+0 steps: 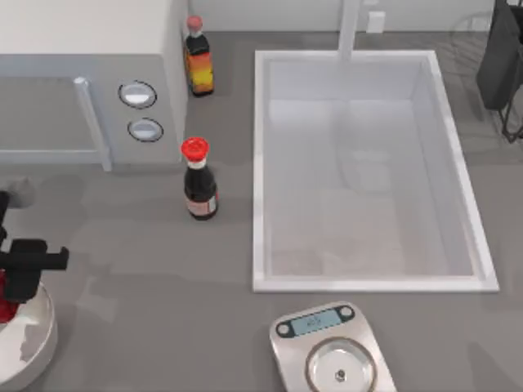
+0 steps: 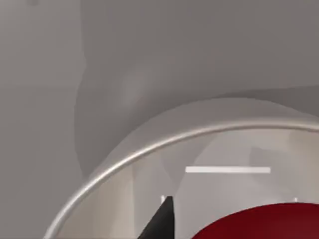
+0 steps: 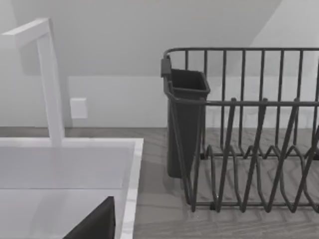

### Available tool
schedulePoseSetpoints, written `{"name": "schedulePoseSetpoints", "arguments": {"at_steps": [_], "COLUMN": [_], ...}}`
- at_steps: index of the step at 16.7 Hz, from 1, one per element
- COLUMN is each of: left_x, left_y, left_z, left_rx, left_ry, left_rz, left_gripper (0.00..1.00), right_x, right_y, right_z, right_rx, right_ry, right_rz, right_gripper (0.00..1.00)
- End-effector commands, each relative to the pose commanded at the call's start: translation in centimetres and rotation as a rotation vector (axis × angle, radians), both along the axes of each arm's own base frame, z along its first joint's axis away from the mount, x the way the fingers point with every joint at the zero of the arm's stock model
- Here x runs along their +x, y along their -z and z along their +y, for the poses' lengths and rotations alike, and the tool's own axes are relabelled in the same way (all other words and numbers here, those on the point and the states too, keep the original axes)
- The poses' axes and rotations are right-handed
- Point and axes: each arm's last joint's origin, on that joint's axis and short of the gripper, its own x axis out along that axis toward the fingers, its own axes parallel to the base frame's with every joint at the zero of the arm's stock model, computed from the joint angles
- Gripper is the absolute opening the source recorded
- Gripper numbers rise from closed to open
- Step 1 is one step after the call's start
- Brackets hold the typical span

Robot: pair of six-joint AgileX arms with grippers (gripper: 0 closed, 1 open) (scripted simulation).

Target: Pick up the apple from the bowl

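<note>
top view: the left gripper (image 1: 11,287) hangs over the bowl (image 1: 37,347), the apple (image 1: 7,306) right beneath it, presumably lined up for a grasp; i cannot tell how far it is open. a sauce bottle (image 1: 198,181) stands well clear.

left wrist view: the apple (image 2: 264,224) lies close below, inside the bowl rim (image 2: 149,147).

right wrist view: the right arm sits parked near a dish rack (image 3: 249,129).

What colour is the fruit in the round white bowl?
Deep glossy red apple; the left wrist view shows it best.

Black left gripper (image 1: 18,273) at table's nine-to-eight o'clock edge, over round white bowl (image 1: 37,347) holding glossy red apple (image 1: 6,306). Red-capped dark sauce bottle (image 1: 198,184) toward two o'clock from gripper.
</note>
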Motion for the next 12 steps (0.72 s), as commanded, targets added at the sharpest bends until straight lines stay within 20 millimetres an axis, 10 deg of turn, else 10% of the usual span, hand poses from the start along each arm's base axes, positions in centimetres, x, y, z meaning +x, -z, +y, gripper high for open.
{"name": "schedulePoseSetpoints", "arguments": {"at_steps": [8,12], "left_x": [-0.3,-2.4], "left_y": [-15.7,-19.9], "left_z": [0.0,0.1], "left_rx": [0.001,-0.001], "left_ry": [0.000,0.000], "left_rz": [0.016,-0.014], "left_gripper": [0.00,0.00], "right_x": [0.0,0.0], "right_y": [0.0,0.0], "right_z": [0.0,0.0], "right_rx": [0.000,0.000], "right_ry": [0.000,0.000], "right_rz": [0.000,0.000], "right_gripper": [1.00,1.00]}}
